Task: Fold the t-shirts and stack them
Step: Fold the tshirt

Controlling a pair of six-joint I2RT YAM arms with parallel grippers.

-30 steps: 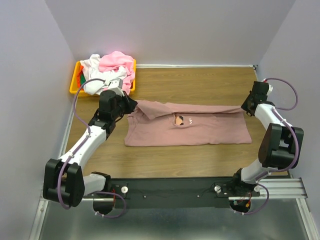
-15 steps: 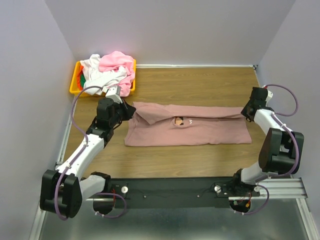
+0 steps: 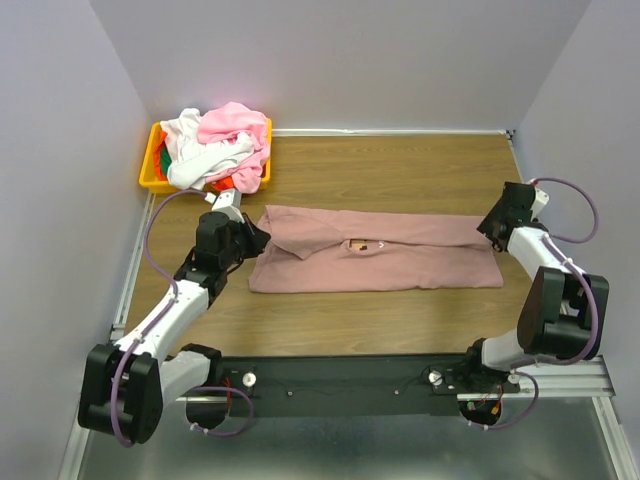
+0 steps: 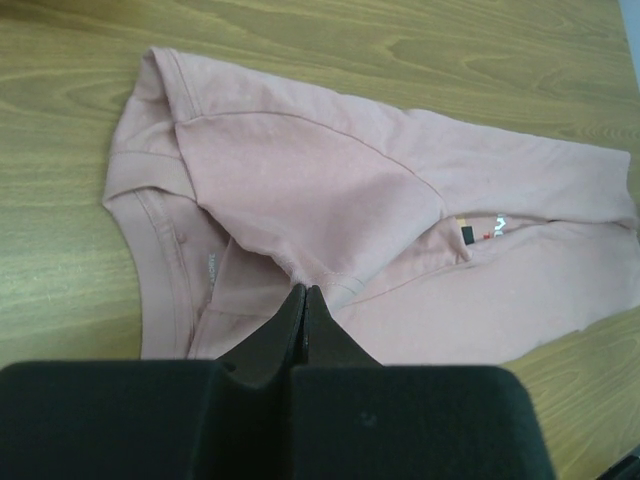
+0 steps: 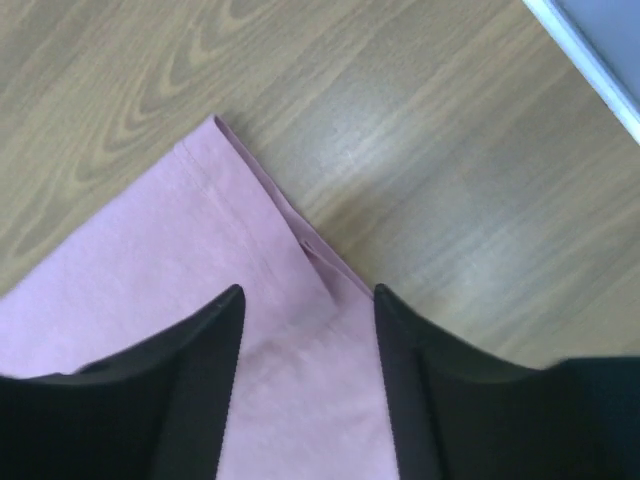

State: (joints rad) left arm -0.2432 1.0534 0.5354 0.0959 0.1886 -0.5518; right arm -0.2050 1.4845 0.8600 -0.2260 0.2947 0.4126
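A dusty mauve-pink t-shirt [image 3: 400, 262] lies flat across the table's middle, its top edge folded down over the small chest print [image 3: 366, 243]. My left gripper [image 3: 254, 238] is at the shirt's left end, shut on the hem of the folded-over sleeve [image 4: 300, 180]; in the left wrist view its tips [image 4: 305, 290] pinch the cloth. My right gripper [image 3: 488, 228] stands open over the shirt's far right corner [image 5: 230, 190], fingers [image 5: 215, 340] apart with cloth lying loose between them. More t-shirts [image 3: 225, 135], pink and white with red-orange and green showing, are heaped at the back left.
The heap sits in a yellow bin [image 3: 148, 180] in the back left corner. Grey walls close the table at the left, back and right. Bare wood [image 3: 400, 170] shows behind and in front of the shirt.
The right gripper has opened and let go of the shirt's right corner. The left gripper has drawn the sleeve flap nearer, and the shirt's top fold has settled flatter.
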